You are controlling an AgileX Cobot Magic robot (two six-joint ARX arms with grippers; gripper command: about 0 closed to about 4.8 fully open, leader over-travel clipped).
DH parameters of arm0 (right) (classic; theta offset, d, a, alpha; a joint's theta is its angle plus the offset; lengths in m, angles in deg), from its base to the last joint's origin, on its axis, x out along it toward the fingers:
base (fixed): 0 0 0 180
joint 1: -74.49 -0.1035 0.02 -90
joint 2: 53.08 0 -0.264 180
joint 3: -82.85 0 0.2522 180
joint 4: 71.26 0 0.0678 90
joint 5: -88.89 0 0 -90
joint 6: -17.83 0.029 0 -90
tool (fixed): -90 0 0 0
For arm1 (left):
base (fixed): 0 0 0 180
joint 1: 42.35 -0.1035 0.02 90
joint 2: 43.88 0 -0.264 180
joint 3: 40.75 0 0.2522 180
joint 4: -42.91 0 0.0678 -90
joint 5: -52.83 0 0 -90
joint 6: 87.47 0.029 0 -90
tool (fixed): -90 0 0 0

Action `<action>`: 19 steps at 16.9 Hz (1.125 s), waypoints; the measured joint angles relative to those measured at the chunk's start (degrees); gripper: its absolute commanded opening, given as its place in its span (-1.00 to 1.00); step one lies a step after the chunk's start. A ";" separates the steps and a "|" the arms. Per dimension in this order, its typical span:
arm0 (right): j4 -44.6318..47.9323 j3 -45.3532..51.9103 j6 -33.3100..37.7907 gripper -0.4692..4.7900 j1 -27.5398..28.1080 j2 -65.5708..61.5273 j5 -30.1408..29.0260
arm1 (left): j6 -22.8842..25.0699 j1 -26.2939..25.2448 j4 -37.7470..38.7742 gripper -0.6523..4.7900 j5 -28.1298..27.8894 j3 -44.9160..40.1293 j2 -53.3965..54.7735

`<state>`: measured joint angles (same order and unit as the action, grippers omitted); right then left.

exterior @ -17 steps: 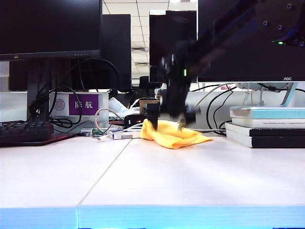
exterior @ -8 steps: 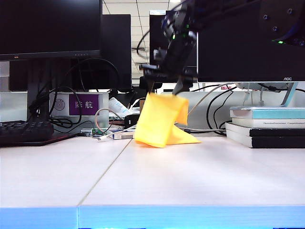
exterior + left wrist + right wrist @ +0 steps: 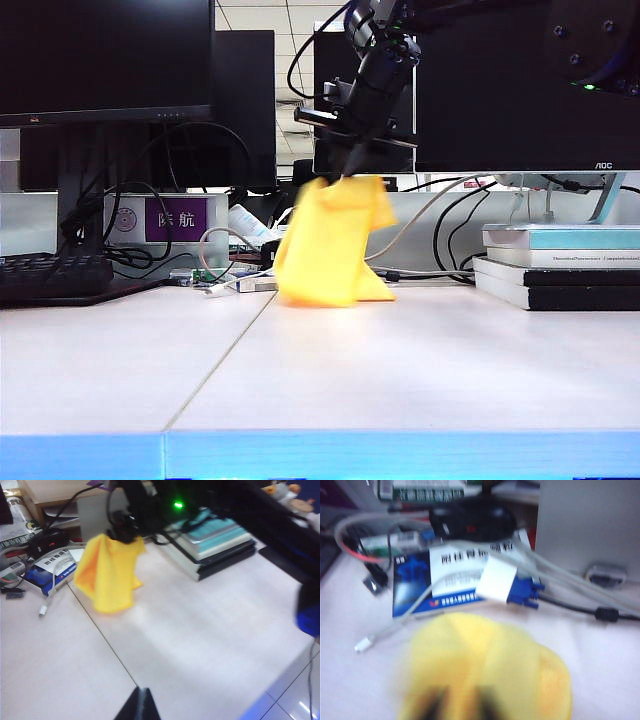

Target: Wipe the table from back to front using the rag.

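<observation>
R gripper is clenched on the top of the soft bright yellow cloth rag, which hangs w/ its lower edge at the pale off-white table, near the back. L gripper, fingers together & empty, sits above the table's front.

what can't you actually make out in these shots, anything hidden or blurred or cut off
- Right gripper, exterior view: its jaws pinch the rag at the top, but motion blur and the cloth hide the exact contact.
- Right wrist view: the rag fills the foreground, blurred; the jaws show only as dark smears.
- Left gripper, left wrist view: only a dark tip shows, the rest cut off by the frame edge.
- The rag's lower edge, resting on the table: a little blurred.
</observation>
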<state>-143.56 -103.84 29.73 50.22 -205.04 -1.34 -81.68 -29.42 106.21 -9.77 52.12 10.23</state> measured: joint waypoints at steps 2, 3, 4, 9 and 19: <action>-0.77 0.02 -0.24 0.30 0.02 0.31 -2.10 | 0.02 0.00 -2.47 -0.39 -0.04 -0.02 4.90; -0.79 -0.04 -0.26 0.61 0.02 0.59 -3.17 | 0.48 -0.02 -3.50 -0.32 -0.09 -0.07 7.37; -0.77 -0.11 -0.26 0.62 0.02 0.74 -4.24 | 1.27 0.00 -4.20 -0.31 -0.15 -0.04 9.38; -2.25 -0.17 -0.02 -0.81 -0.07 0.79 -7.21 | 5.62 -0.02 -7.52 -0.31 1.64 -0.22 22.05; -3.45 -0.57 -0.20 -0.25 -0.07 0.83 -12.04 | 12.24 0.28 -32.46 0.03 6.54 -0.09 37.70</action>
<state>-147.02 -104.41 29.53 50.15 -204.21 -13.38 -69.44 -29.14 73.75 -3.24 52.03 47.94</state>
